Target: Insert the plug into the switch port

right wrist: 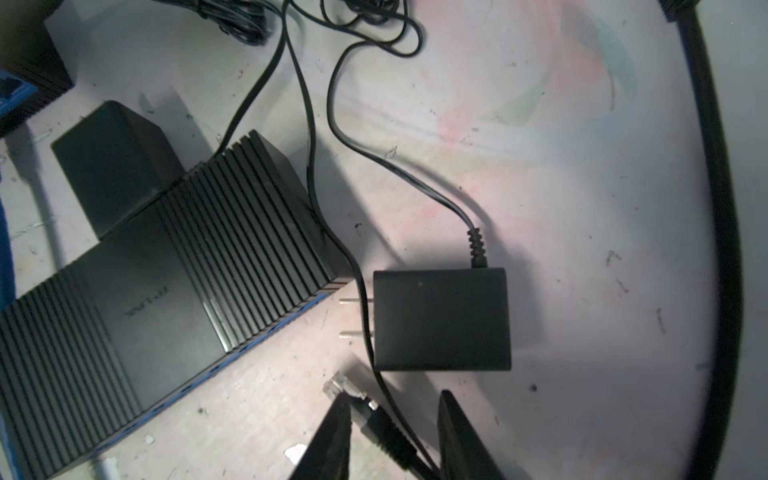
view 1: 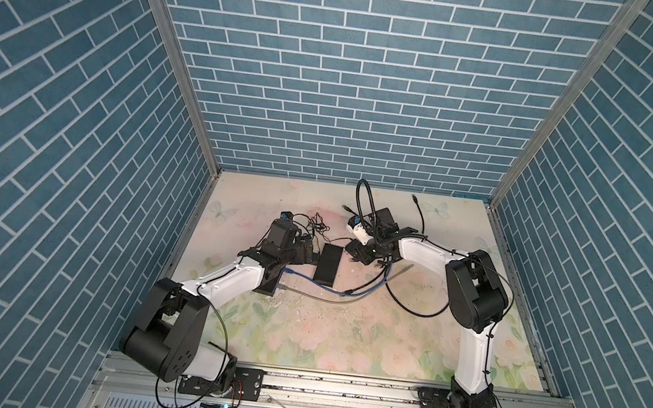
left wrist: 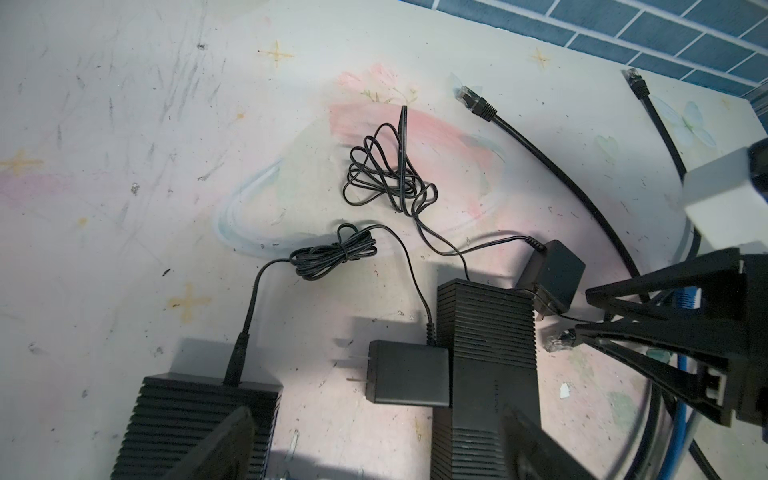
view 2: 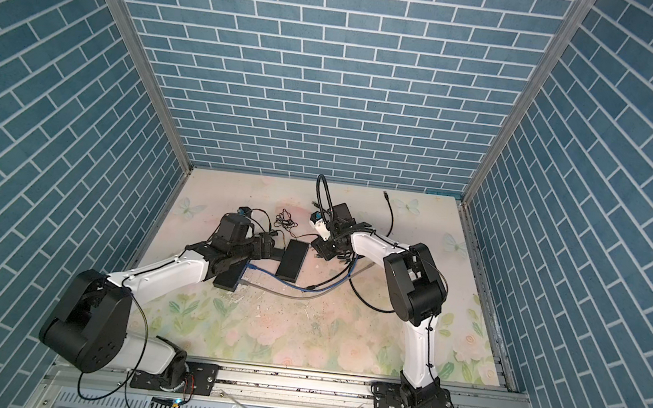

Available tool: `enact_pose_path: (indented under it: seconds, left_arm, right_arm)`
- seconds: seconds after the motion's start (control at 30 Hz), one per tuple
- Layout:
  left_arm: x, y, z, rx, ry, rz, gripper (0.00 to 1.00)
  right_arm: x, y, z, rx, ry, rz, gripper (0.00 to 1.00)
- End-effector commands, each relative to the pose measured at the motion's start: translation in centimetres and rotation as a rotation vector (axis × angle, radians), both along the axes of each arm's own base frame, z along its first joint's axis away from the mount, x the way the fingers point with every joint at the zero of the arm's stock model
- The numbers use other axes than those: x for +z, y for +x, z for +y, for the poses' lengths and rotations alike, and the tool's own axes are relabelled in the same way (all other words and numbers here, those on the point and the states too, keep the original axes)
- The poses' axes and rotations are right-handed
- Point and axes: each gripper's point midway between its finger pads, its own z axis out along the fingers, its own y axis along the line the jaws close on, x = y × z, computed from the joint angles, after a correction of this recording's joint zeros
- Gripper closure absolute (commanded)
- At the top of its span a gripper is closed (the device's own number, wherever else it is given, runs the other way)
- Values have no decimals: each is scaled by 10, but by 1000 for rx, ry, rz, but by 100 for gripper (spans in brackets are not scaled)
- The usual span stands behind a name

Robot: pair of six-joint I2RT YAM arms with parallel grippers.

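The switch (right wrist: 166, 291) is a black ribbed box lying flat mid-table in both top views (view 1: 328, 264) (view 2: 292, 265), its blue port face (right wrist: 257, 345) turned toward my right gripper. The plug (right wrist: 340, 384) is a clear connector on a black cable, a short way from that face. My right gripper (right wrist: 395, 432) is open, its fingers either side of the plug's boot: one finger touches it and a gap shows beside the other. A thin power cord also runs between them. My left gripper (left wrist: 380, 453) stands wide open on the switch's other side, holding nothing.
A second ribbed black box (left wrist: 199, 415) lies under the left arm. One power adapter (left wrist: 409, 376) rests against the switch, another (right wrist: 442, 320) just ahead of the plug. Tangled thin cords (left wrist: 386, 174), loose black network cables (left wrist: 469, 97) and a blue cable (view 1: 323, 286) cross the mat.
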Motion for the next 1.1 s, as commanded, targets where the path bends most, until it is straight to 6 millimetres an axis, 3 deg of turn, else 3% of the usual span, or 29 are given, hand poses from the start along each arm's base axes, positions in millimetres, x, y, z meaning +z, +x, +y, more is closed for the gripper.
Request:
enact_pose_path:
  seconds: [0.0, 0.33, 0.6, 1.07]
  left_arm:
    - [-2, 0, -1, -10, 13, -6, 7]
    - [-3, -2, 0, -4, 7, -10, 7]
    - [-1, -4, 1, -4, 7, -18, 7]
    - [9, 4, -11, -50, -36, -62, 8]
  right_arm:
    - [-1, 7, 4, -5, -1, 3, 68]
    - [-5, 8, 10, -13, 25, 30, 76]
    - [3, 15, 19, -6, 64, 12, 100]
    - [87, 31, 40, -15, 251, -127, 100]
